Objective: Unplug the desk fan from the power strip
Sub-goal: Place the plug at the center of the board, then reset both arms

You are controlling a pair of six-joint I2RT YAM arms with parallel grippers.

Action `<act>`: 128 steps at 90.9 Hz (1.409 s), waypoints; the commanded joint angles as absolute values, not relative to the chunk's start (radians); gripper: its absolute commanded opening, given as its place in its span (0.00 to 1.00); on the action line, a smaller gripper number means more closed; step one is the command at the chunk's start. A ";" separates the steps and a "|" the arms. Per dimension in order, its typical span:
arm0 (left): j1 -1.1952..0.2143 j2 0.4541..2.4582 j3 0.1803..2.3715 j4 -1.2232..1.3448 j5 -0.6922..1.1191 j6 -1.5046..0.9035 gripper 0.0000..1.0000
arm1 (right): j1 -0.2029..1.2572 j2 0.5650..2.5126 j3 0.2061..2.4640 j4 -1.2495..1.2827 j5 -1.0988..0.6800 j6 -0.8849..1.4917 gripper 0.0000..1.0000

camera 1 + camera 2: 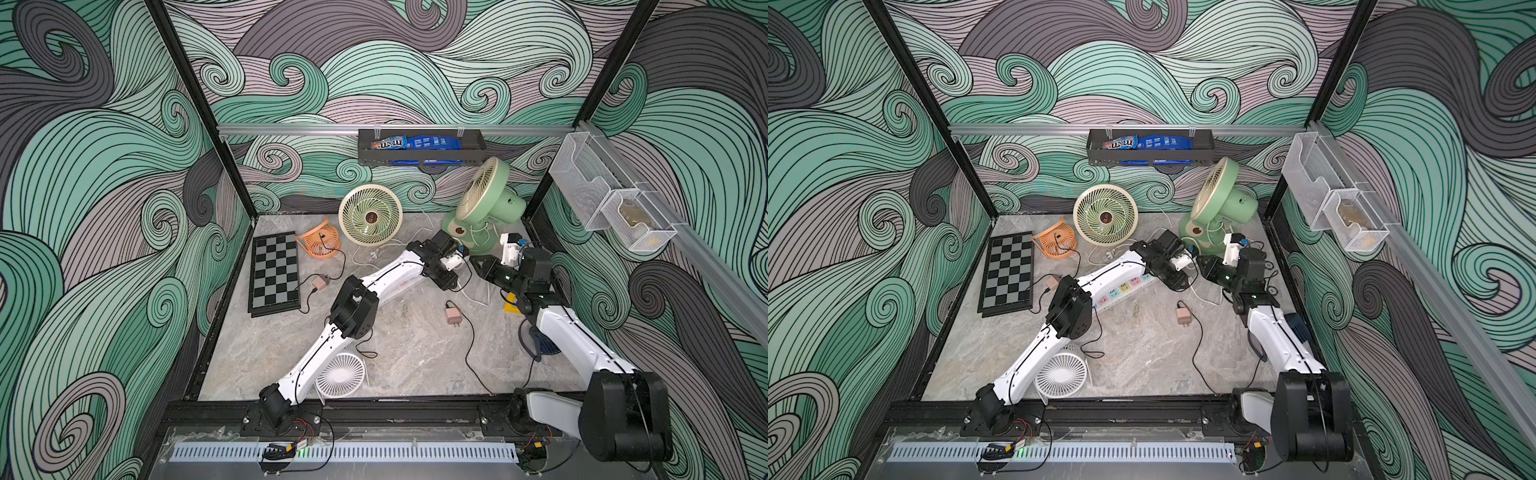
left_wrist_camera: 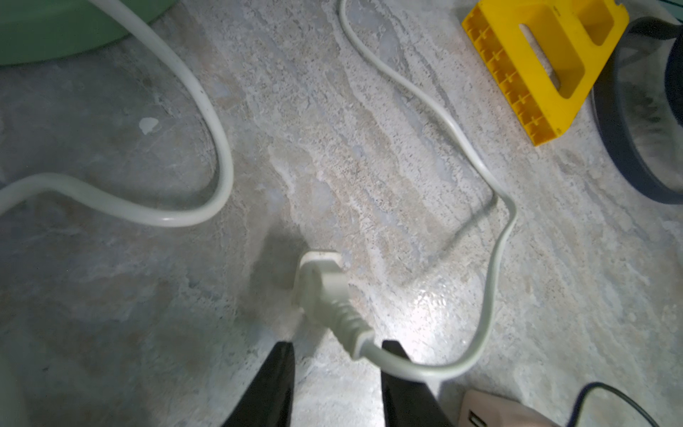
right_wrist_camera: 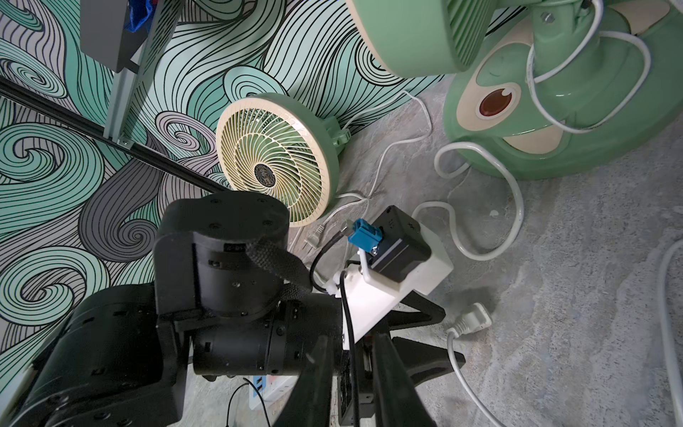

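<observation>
Power strip [image 1: 1124, 287] flat on the table, mostly tucked under the left arm, just behind the left gripper [image 2: 338, 369], fingers a bit apart and empty, white plug [image 2: 325, 292] loose right in front of them, right gripper [image 3: 351, 340] narrowly open, gripping nothing, black wall basket [image 1: 419, 157] holding a candy bag [image 1: 388, 143] and a blue packet [image 1: 434, 142]

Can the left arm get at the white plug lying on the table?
Probably yes. The white plug lies on the table just ahead of the open left pincer, nothing between; only its own cord crosses one finger.
</observation>
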State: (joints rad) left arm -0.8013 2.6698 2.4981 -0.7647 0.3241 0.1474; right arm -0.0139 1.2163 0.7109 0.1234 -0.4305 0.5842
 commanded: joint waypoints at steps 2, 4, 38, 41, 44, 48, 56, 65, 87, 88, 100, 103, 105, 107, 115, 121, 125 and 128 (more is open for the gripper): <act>-0.798 2.639 2.536 -0.779 0.325 0.165 0.47 | -0.027 1.207 0.712 0.117 -0.434 0.564 0.27; -0.799 2.633 2.536 -0.779 0.325 0.166 0.48 | -0.029 1.209 0.712 0.117 -0.434 0.564 0.27; -0.776 2.492 2.538 -0.812 0.387 0.212 0.60 | -0.077 1.267 0.736 0.138 -0.501 0.564 0.40; -0.772 2.480 2.537 -0.819 0.392 0.214 0.61 | -0.080 1.272 0.742 0.137 -0.502 0.563 0.41; -0.767 2.469 2.537 -0.825 0.397 0.217 0.62 | -0.082 1.276 0.747 0.137 -0.503 0.560 0.42; -0.759 2.454 2.536 -0.832 0.405 0.217 0.63 | -0.084 1.284 0.754 0.138 -0.504 0.556 0.43; -0.737 2.419 2.522 -0.836 0.423 0.204 0.69 | -0.088 1.300 0.770 0.135 -0.508 0.548 0.44; -0.705 2.358 2.463 -0.814 0.443 0.186 0.72 | -0.094 1.319 0.784 0.137 -0.508 0.533 0.47; -0.606 2.191 2.252 -0.807 0.470 0.183 0.83 | -0.110 1.368 0.818 0.131 -0.493 0.469 0.58; -0.599 2.183 2.240 -0.809 0.472 0.183 0.83 | -0.111 1.371 0.819 0.132 -0.491 0.466 0.58; -0.520 2.069 2.096 -0.787 0.456 0.179 0.91 | -0.119 1.387 0.812 0.154 -0.464 0.425 0.66; -0.499 2.042 2.051 -0.781 0.449 0.175 0.93 | -0.121 1.391 0.805 0.171 -0.458 0.420 0.68; -0.483 2.018 2.028 -0.775 0.446 0.174 0.94 | -0.122 1.395 0.801 0.182 -0.455 0.417 0.70; -0.470 1.997 1.998 -0.765 0.444 0.172 0.95 | -0.125 1.398 0.797 0.193 -0.454 0.415 0.71; -0.408 1.912 1.853 -0.723 0.443 0.176 0.98 | -0.127 1.412 0.783 0.233 -0.445 0.406 0.79; -0.361 1.851 1.747 -0.691 0.437 0.182 0.99 | -0.129 1.424 0.772 0.259 -0.441 0.390 0.82; -0.326 1.809 1.675 -0.661 0.440 0.183 0.99 | -0.131 1.429 0.761 0.282 -0.431 0.384 0.84; -0.300 1.780 1.607 -0.636 0.446 0.186 0.99 | -0.129 1.433 0.751 0.301 -0.426 0.375 0.84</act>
